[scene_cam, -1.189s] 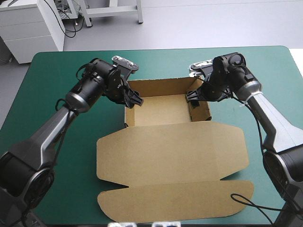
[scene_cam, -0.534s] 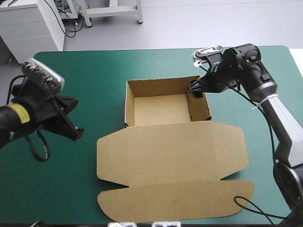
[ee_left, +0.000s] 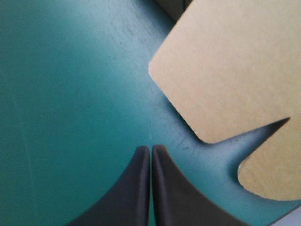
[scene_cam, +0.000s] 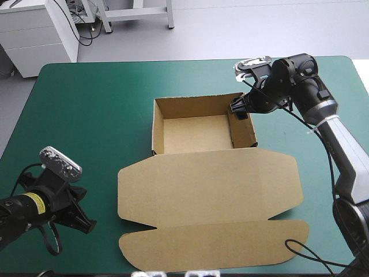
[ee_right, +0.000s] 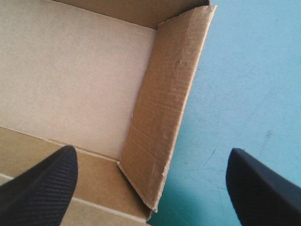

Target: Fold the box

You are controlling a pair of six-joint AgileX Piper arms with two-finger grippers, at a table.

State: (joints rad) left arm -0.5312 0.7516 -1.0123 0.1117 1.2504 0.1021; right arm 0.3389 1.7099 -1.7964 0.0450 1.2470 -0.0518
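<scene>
Box: We see the box [scene_cam: 207, 184] in the middle of the worktop [scene_cam: 104, 98], open and brown, lying a little nearer the near edge than the far one.
Tray: Its tray [scene_cam: 199, 134] is the part towards the far edge. The walls are raised on all four sides and we see bare board inside.
Lid: The lid [scene_cam: 210, 182] lies flat on the cover, running from the tray towards the near edge. It is wider than the tray on both sides.
Flap: A long rounded flap [scene_cam: 213, 245] ends the lid, almost at the near edge.
Left claw: The left claw [scene_cam: 86, 225] is together, its tips meeting in one point [ee_left: 150, 148]. We find it well above bare teal-green cover near the near left corner. It is just beside the lid's rounded left corner and apart from it.
Right claw: The right claw [scene_cam: 238, 109] is apart and clamped on nothing. It sits at the tray's far right corner. In its wrist view [ee_right: 151, 153] the tray's right wall stands between its two sides, one over the tray's inside and one over the cover outside. We cannot tell whether it touches the board.
</scene>
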